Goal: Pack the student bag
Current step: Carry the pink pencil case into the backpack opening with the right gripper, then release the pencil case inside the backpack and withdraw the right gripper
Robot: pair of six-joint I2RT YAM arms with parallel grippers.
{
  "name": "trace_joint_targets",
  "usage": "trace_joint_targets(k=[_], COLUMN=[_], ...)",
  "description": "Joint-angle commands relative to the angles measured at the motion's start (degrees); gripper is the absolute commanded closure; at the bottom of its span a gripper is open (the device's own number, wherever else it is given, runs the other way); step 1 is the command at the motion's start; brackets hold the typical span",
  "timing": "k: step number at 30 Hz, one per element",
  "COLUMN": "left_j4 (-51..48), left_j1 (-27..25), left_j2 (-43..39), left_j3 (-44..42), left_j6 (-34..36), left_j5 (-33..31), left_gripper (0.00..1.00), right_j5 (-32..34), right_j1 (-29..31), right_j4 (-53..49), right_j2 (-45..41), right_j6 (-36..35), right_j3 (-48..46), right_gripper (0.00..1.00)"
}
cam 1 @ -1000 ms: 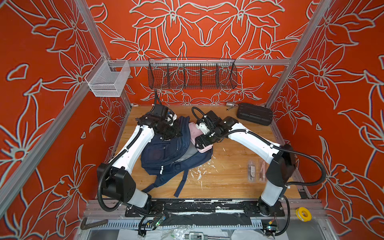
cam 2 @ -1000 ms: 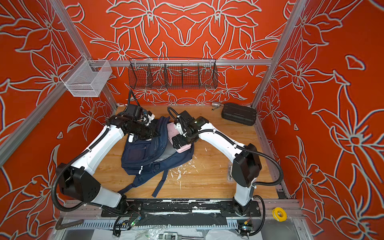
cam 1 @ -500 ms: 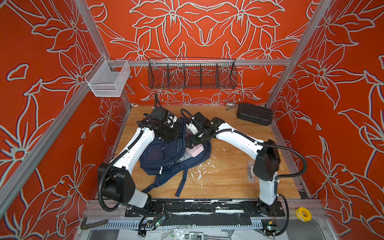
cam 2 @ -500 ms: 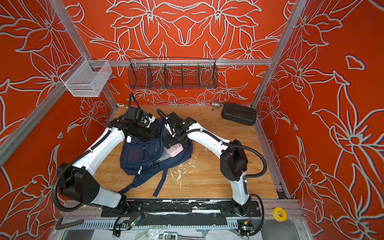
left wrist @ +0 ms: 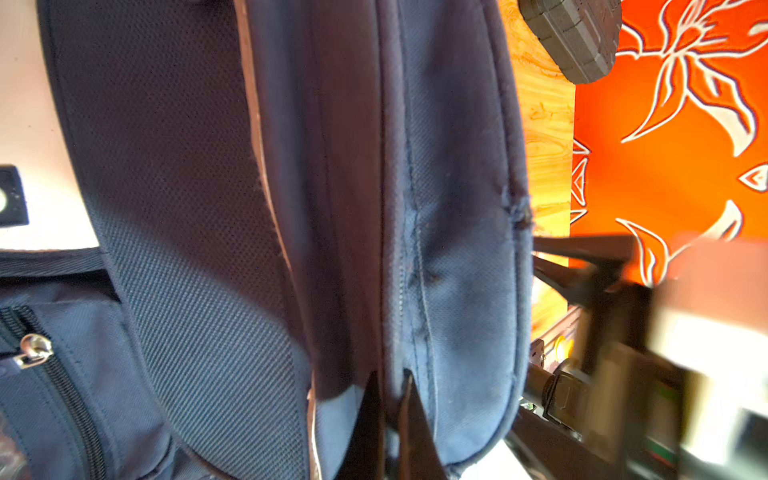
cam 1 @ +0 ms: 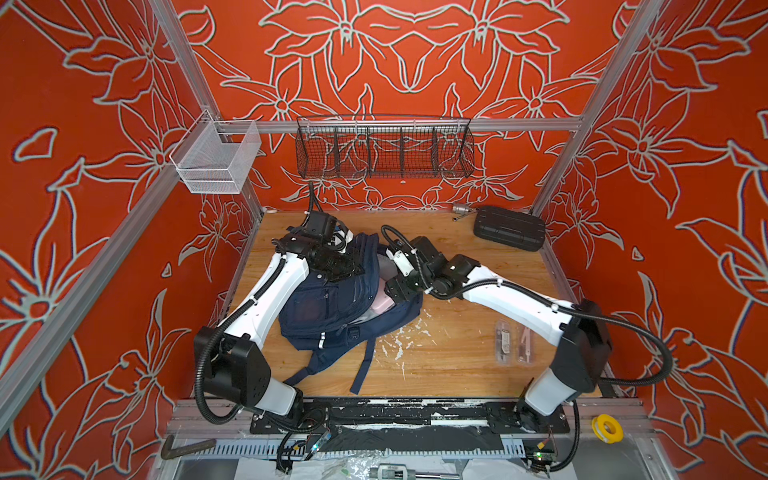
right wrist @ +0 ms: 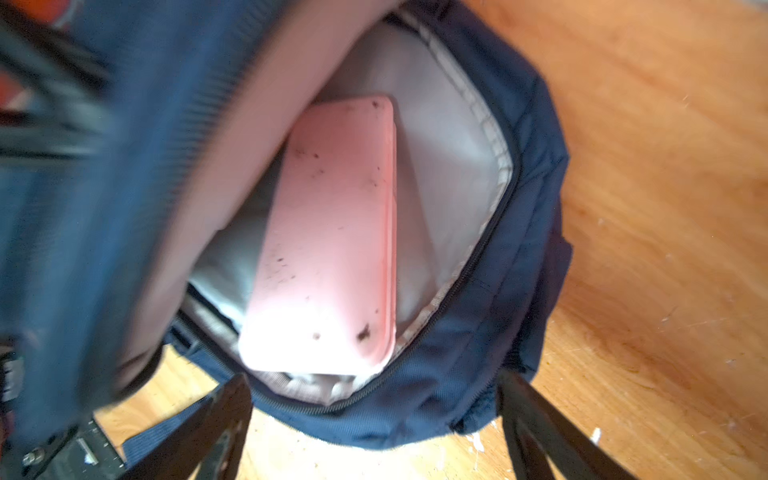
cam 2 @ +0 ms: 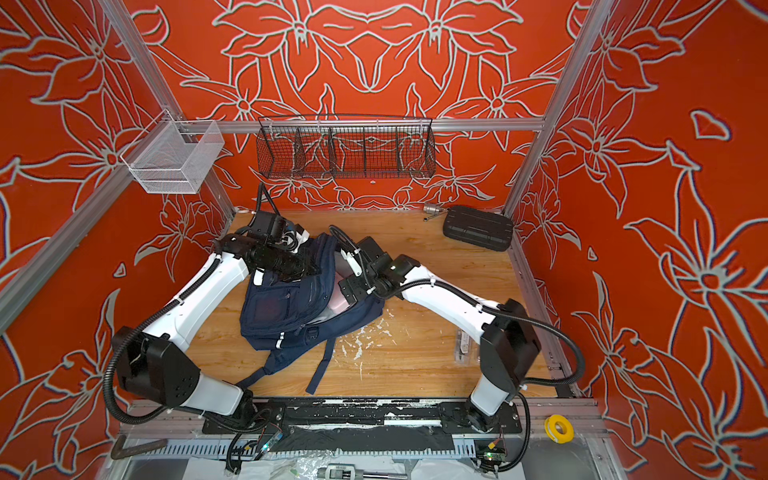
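The student bag (cam 1: 328,307) (cam 2: 286,307), navy blue with grey lining, lies left of the table's middle in both top views. My left gripper (left wrist: 388,374) (cam 1: 353,270) is shut on a fold of the bag's upper flap (left wrist: 457,249) and holds the mouth apart. A pink flat case (right wrist: 332,232) (cam 1: 380,305) lies inside the main compartment on the grey lining. My right gripper (right wrist: 372,378) (cam 1: 392,291) stands open just outside the mouth. Its fingers (right wrist: 224,407) straddle the bag's zip rim (right wrist: 478,353) and grip nothing.
A black ribbed hard case (cam 1: 509,227) lies at the back right, a small metal part (cam 1: 459,210) beside it. Two clear packets (cam 1: 503,340) lie right of the bag. The bag's straps (cam 1: 361,365) trail toward the front edge. Wire baskets (cam 1: 384,147) (cam 1: 216,162) hang on the back rail.
My right gripper went left into the bag's mouth with the pink case, then drew back right. The case now lies inside, free of the jaws. The left gripper has kept its hold.
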Motion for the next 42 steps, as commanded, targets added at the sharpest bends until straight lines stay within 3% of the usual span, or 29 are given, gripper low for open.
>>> trace_joint_targets(k=[1, 5, 11, 16, 19, 22, 23, 26, 30, 36, 39, 42], left_j4=[-1.45, -1.98, -0.89, -0.37, 0.19, 0.14, -0.27, -2.66, -6.85, -10.41, -8.09, -5.06], left_j1=[0.14, 0.06, -0.67, -2.00, -2.74, -3.92, -4.36, -4.78, -4.78, -4.73, -4.78, -4.69], left_j2=[0.12, -0.40, -0.60, 0.48, 1.29, 1.99, 2.14, 1.88, -0.29, -5.93, -9.63, -13.14], left_j3=[2.63, 2.92, 3.00, 3.22, 3.11, 3.50, 3.91, 5.24, 6.93, 3.91, -0.66, -4.92], left_j6=[1.72, 1.53, 0.26, -0.25, -0.62, 0.14, 0.95, 3.73, 8.48, 19.75, 23.93, 26.05], left_j5=[2.25, 2.62, 3.24, 2.91, 2.82, 1.60, 0.57, -3.57, -11.49, -22.81, -28.04, -30.96], left_gripper=[1.00, 1.00, 1.00, 1.00, 1.00, 1.00, 0.95, 0.63, 0.46, 0.34, 0.30, 0.24], right_j5=[3.33, 3.69, -0.44, -2.17, -0.90, 2.65, 3.32, 4.68, 5.35, -10.24, -16.22, -19.30], right_j1=[-0.22, -0.97, -0.13, 0.62, 0.08, -2.29, -3.35, -6.05, -9.79, -13.23, -12.74, -11.08], right_j4=[0.71, -0.88, 7.09, 8.54, 11.59, 11.32, 10.69, 7.66, 1.72, 9.21, 11.52, 12.09], right_j2=[-0.59, 3.15, 8.99, 11.58, 8.65, 3.42, 1.36, -3.56, -7.12, -7.73, -2.26, 3.26], right_j6=[-7.61, -8.03, -4.13, -2.35, 1.18, 5.13, 6.06, 7.79, 11.53, 19.02, 25.56, 27.56], right_j3=[-2.82, -2.55, -3.11, -1.52, -3.96, -7.32, -8.53, -12.00, -14.57, -16.13, -12.87, -9.27], right_gripper=[0.13, 0.26, 0.52, 0.55, 0.53, 0.44, 0.42, 0.35, 0.26, 0.17, 0.15, 0.13])
